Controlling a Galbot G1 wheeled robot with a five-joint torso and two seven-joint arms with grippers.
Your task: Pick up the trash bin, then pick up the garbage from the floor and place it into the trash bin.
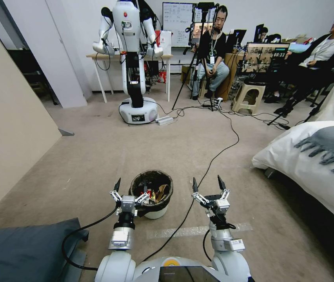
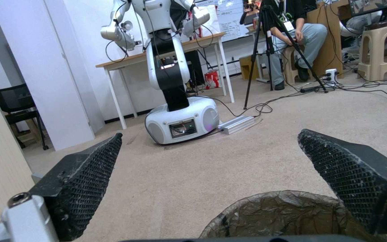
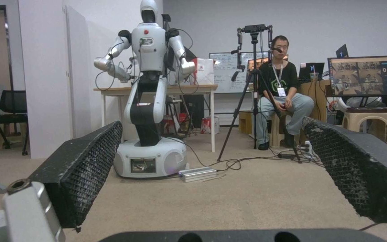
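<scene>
The trash bin (image 1: 156, 212), a small white bucket with a dark bag liner, stands on the carpet just ahead of me. Garbage (image 1: 156, 193) lies inside it: red-and-white wrappers and a tan paper piece. My left gripper (image 1: 131, 190) is open at the bin's left side, one finger outside and the other over the rim. In the left wrist view the liner's rim (image 2: 283, 211) sits just beneath the open left gripper (image 2: 210, 139). My right gripper (image 1: 207, 184) hangs open to the right of the bin, apart from it, with nothing between its fingers; the right wrist view shows it (image 3: 212, 122) open over bare carpet.
A black cable (image 1: 218, 150) runs across the carpet past the bin. A bed with a white duvet (image 1: 312, 168) is on the right, a grey cushion (image 1: 22, 250) at the near left, a beige panel (image 1: 6, 129) along the left. Another white robot (image 1: 135, 78), a tripod (image 1: 202, 58) and a stool (image 1: 249, 96) stand farther off.
</scene>
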